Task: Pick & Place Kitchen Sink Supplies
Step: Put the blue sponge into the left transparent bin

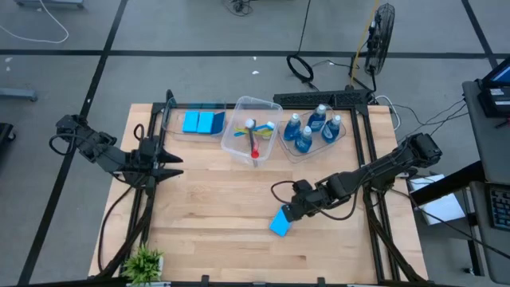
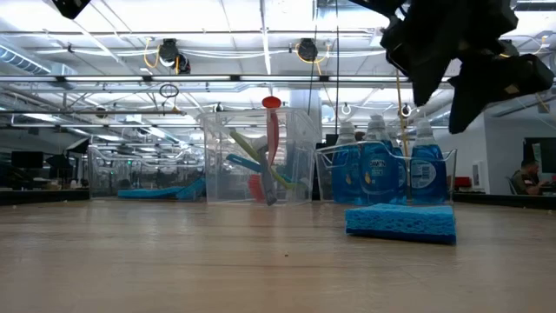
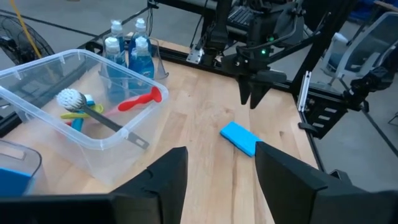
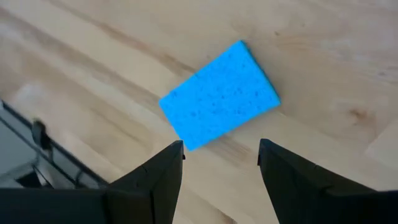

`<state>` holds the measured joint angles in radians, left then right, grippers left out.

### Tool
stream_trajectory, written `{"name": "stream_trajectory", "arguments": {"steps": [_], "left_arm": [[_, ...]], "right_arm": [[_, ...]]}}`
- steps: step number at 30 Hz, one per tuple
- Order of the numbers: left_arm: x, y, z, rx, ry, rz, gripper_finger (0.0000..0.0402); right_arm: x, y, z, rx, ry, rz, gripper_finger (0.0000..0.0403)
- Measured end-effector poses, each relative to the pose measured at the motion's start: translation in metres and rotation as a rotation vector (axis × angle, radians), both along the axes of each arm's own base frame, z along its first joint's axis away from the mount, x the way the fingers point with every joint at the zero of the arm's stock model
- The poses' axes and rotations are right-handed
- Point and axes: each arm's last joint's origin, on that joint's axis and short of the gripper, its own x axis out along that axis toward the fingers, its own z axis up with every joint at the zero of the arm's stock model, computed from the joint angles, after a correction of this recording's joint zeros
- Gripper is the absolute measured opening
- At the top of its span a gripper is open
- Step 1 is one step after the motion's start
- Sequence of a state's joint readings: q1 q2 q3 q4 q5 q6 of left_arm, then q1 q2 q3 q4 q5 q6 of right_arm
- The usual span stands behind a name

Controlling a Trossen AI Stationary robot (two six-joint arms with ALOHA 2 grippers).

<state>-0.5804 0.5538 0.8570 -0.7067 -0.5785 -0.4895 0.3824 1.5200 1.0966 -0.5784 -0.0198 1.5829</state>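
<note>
One bright-blue sponge (image 1: pixel 280 223) lies flat on the wooden table, toward the near right. My right gripper (image 1: pixel 293 209) hovers open just above it, pointing steeply down. In the right wrist view the sponge (image 4: pixel 219 93) lies ahead of the spread fingers, and in the low view the sponge (image 2: pixel 401 222) sits clear below them. My left gripper (image 1: pixel 179 163) waits open over the table's left side. At the far edge, other sponges (image 1: pixel 203 122), the brushes (image 1: pixel 253 137) and the bottles of blue liquid (image 1: pixel 315 129) sit in clear tubs.
Three clear tubs line the far edge: left (image 1: pixel 171 119), middle (image 1: pixel 239 143), right (image 1: pixel 288 147). A small green plant (image 1: pixel 143 261) stands at the near left corner. Black frame rails (image 1: pixel 370 159) run along the table's sides. Bare wood lies between the two grippers.
</note>
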Motion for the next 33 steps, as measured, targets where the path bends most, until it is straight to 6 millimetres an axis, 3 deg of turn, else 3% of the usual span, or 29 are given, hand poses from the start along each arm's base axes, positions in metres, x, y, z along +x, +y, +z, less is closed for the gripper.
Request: {"name": "stream_trajectory", "arguments": {"steps": [8, 18, 33], "left_arm": [[0.0, 0.0, 0.0, 0.017, 0.001, -0.006, 0.0196], [0.0, 0.0, -0.001, 0.026, 0.007, -0.008, 0.0201], [0.0, 0.0, -0.001, 0.046, 0.009, -0.015, 0.0198]], "right_arm": [[0.005, 0.002, -0.009, 0.053, 0.004, -0.135, 0.0196], [0.0, 0.006, -0.038, 0.115, 0.05, -0.256, 0.0196], [0.023, 0.019, -0.082, 0.209, 0.061, -0.286, 0.0196]]}}
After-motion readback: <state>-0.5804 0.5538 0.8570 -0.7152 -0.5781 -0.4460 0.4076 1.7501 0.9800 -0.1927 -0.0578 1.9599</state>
